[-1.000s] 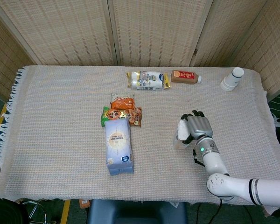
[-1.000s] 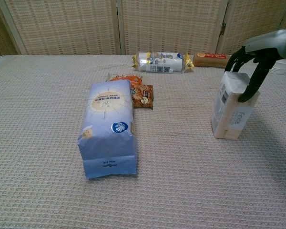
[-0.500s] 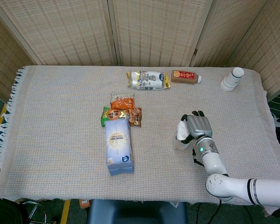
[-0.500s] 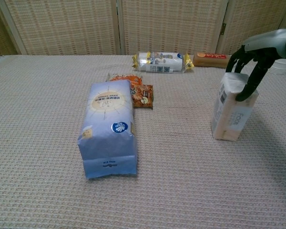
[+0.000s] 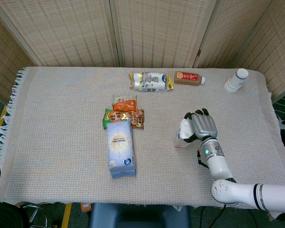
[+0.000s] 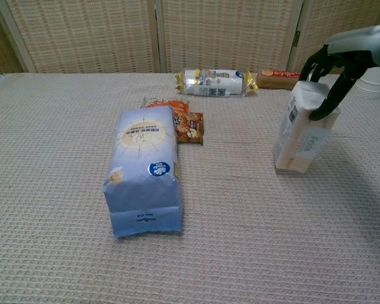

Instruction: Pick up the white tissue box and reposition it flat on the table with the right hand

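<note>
The right hand [image 6: 337,75] grips the top of the tissue box [image 6: 301,128], which stands tilted on end at the desk's [image 5: 61,118] right side, with the lift just starting and laying it flat still to come.

One white soft-pack tissue box [image 6: 301,132], tilted, right of the centre of the woven beige tablecloth [image 5: 57,118]. One tall pale-blue paper bag with a round emblem [image 5: 120,148] lying flat toward the front edge. Three small snack packets bunched just behind it: one orange [image 5: 125,103], one green [image 5: 107,118], one reddish-brown [image 5: 137,118] (the green one mostly hidden in the chest view). Along the back edge, one white plastic-wrapped pack with yellow crimped ends [image 5: 150,81] and one brown bottle lying on its side [image 5: 189,78]. One white cylindrical cup [image 5: 236,80] at the back right corner. One robot hand [image 5: 203,126] in view, on the tissue box.
</note>
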{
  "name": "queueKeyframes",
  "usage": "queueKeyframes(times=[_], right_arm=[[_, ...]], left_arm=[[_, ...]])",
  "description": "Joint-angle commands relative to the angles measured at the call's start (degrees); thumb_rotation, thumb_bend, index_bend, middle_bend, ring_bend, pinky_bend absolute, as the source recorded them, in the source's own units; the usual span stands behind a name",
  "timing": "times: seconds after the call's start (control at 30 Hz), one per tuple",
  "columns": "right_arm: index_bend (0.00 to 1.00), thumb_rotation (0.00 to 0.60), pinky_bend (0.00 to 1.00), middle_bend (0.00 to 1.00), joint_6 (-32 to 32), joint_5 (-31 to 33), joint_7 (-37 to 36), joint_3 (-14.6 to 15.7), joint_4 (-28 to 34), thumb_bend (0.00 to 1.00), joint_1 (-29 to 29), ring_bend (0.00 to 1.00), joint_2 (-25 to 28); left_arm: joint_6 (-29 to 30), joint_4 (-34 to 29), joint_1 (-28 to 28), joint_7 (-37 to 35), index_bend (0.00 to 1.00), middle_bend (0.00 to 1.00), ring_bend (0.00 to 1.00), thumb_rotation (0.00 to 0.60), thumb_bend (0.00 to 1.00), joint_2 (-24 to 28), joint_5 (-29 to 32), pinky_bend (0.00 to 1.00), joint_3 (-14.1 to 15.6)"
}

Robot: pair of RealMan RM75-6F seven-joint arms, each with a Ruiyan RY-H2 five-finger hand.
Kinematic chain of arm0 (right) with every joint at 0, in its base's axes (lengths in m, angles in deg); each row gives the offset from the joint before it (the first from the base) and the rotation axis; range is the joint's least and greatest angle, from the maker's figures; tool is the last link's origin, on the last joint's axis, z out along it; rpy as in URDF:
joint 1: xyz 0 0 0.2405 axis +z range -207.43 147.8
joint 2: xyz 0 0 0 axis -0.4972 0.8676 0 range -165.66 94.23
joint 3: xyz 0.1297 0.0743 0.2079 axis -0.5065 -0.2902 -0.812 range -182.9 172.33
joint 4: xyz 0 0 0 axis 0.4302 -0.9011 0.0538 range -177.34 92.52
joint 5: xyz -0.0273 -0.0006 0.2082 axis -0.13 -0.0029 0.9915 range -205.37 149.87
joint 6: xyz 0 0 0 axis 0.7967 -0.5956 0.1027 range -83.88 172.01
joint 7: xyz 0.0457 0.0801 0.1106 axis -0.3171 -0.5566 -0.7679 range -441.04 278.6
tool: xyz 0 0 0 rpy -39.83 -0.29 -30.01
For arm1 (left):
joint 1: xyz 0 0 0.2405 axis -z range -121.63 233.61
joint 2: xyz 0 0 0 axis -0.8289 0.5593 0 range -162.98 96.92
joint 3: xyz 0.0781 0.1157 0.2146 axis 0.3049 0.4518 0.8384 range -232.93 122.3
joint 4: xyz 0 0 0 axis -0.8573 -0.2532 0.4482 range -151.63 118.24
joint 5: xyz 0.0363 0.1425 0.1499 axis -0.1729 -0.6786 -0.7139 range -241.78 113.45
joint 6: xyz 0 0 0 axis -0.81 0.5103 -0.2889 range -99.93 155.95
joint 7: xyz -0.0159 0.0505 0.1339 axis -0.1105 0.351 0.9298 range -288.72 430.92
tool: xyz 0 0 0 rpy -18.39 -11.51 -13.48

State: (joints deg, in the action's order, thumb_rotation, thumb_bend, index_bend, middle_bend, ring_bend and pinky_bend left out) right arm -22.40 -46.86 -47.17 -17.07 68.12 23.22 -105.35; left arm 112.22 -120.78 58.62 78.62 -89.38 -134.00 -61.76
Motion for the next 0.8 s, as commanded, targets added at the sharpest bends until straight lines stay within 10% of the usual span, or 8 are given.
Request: queueKeyframes(times=[0.03, 0.4, 0.8], right_arm=[[0.44, 0.600, 0.00, 0.44, 2.5, -7.8, -9.0, -1.6, -0.9, 0.19, -3.8, 0.35, 0.3], [0.44, 0.600, 0.00, 0.49, 10.7, -37.3, -52.5, -5.6, -12.6, 0.24, -17.6, 0.45, -2.8], [0.48, 0.600, 0.00, 0.50, 13.1, -61.5, -86.4, 0.2, -32.8, 0.28, -21.5, 0.45, -8.5]], left_arm=[[-0.1, 0.0, 0.0, 0.0, 0.14, 0.00, 0.00, 0.600, 0.53, 0.0, 0.1, 0.11, 0.0], [-0.1, -0.1, 0.0, 0.2, 0.14, 0.00, 0.00, 0.600, 0.53, 0.0, 0.4, 0.11, -0.1], [-0.3, -0.1, 0.2, 0.6, 0.14, 0.00, 0.00, 0.600, 0.52, -0.2, 0.7, 0.11, -0.1]])
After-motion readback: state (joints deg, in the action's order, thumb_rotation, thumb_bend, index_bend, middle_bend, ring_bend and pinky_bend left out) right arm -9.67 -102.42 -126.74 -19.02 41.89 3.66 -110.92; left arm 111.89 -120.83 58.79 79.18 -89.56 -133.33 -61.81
